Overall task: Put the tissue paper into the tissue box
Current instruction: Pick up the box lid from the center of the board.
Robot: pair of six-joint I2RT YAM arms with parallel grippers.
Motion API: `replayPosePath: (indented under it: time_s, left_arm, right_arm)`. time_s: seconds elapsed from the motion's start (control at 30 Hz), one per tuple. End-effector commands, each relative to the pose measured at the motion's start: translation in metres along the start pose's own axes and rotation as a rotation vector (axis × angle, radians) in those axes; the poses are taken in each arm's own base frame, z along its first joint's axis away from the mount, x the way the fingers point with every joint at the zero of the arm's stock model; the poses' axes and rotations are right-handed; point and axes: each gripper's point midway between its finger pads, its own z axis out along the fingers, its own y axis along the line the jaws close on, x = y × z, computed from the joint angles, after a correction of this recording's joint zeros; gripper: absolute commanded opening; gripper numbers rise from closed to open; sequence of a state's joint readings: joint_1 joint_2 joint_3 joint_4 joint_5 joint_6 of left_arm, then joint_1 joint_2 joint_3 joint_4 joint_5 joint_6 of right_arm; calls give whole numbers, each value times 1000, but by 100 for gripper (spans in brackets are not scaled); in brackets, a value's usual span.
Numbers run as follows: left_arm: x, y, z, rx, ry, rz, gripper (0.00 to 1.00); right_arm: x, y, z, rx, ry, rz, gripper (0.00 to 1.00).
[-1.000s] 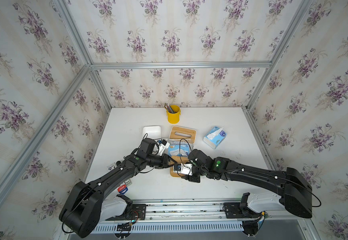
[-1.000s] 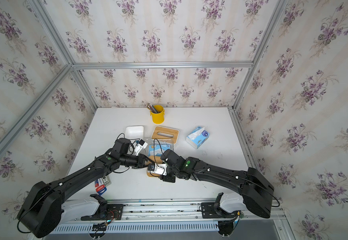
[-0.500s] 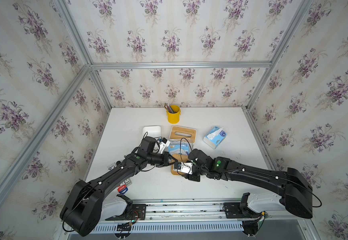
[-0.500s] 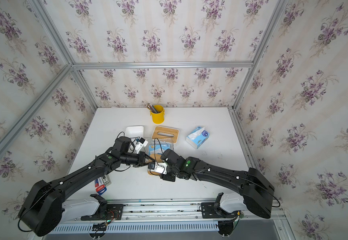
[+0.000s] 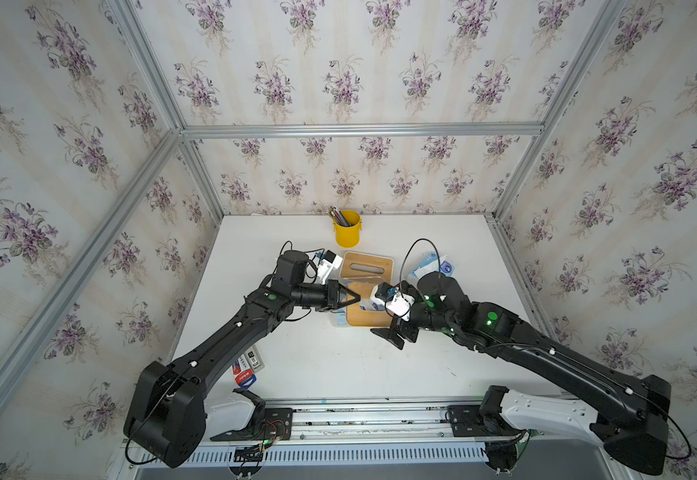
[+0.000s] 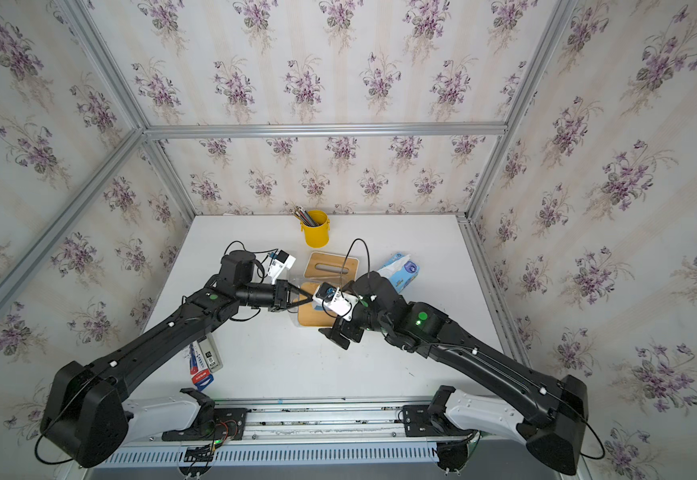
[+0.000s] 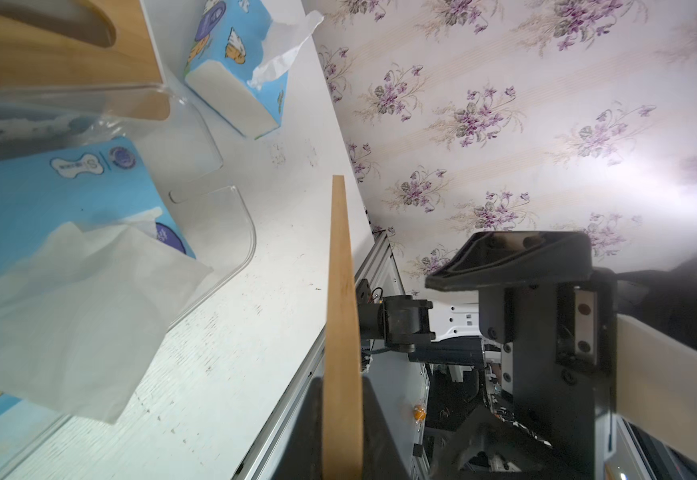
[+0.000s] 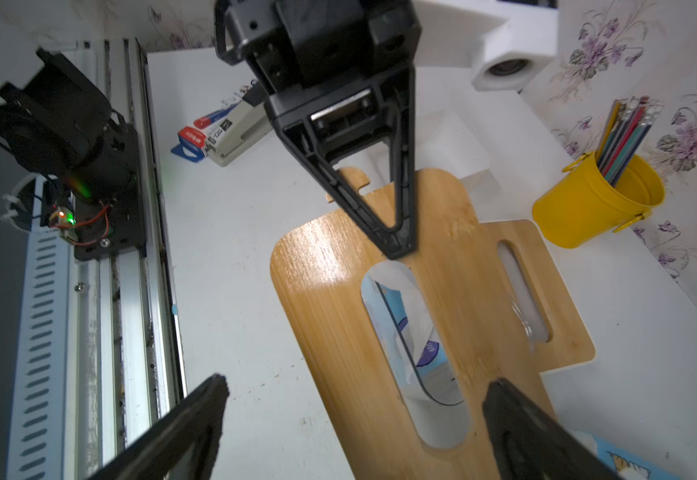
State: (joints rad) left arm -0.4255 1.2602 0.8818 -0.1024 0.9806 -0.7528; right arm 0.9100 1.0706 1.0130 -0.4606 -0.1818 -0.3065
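Left gripper (image 8: 396,247) clenched on the left edge of the wooden lid (image 8: 338,316), pinching it at the rim. In the left wrist view the lid shows edge-on between the fingers, with white table (image 5: 338,365) visible between it and the clear tissue box (image 7: 232,232), so it is not seated. Tissue pack (image 7: 26,187) lies inside that clear box, a loose sheet sticking up from it. Through the lid's oval slot the right wrist view shows the blue pack underneath.

Right gripper (image 8: 357,384) released, jaws spread wide, hovering over the lid's near end and touching nothing.

Second lid (image 5: 365,266) sits just beyond the held one, on the far side. Spare tissue pack (image 6: 398,272) far right of it, behind the right arm. Yellow cup (image 5: 347,232) of pencils near the far wall.

Stapler (image 5: 255,357) and a small box beside it lie at the near left, under the left arm. Bare table runs from the lid to the near rail (image 5: 359,409). The right side, out to the table edge, is open too.
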Motion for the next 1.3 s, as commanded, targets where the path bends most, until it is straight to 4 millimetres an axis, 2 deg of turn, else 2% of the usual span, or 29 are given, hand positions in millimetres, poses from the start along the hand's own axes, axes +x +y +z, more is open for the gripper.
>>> replayPosePath:
  time_s: [0.0,0.13,0.3,0.37,0.4,0.5,0.7,0.73,0.77,0.8,0.9,1.0,1.17,1.27]
  left_arm:
    - [-11,-14,-7,37,3,29,0]
    - [-33,-11,-23,24,-51,15,0]
    - [-50,-3,-35,8,-82,14,0]
    - [-54,7,-40,6,-88,-24,0]
    - [-54,9,-41,11,-85,-37,0]
    - [-50,14,-40,28,-62,-64,0]
    - [-50,31,-34,32,-35,-119,0]
    - [-51,31,-34,34,-38,-117,0]
    - [-51,43,-29,27,-24,-152,0]
    - [-52,47,-28,25,-23,-162,0]
    - [-54,51,-25,49,-19,-196,0]
    - [-55,49,-29,41,-37,-182,0]
    - [-55,47,-37,22,-48,-174,0]
    - [-57,47,-45,1,-65,-169,0]
  right_arm:
    - [-13,-6,-18,-44,-50,155,100]
    - [-20,-36,-22,5,-75,297,100]
    - [-16,-82,-18,84,-98,491,100]
    - [-7,-100,-15,98,-107,585,100]
    - [3,-116,-17,134,-108,640,100]
    - [28,-130,-8,164,-74,732,100]
    - [66,-139,9,197,-19,844,100]
    - [70,-141,11,199,-16,862,100]
    - [74,-143,12,206,-12,877,100]
    - [78,-145,12,212,-7,896,99]
    - [87,-149,15,221,1,922,98]
    - [87,-139,18,170,-2,890,94]
    - [93,-129,9,185,-7,817,89]
    - [98,-120,9,166,25,794,82]
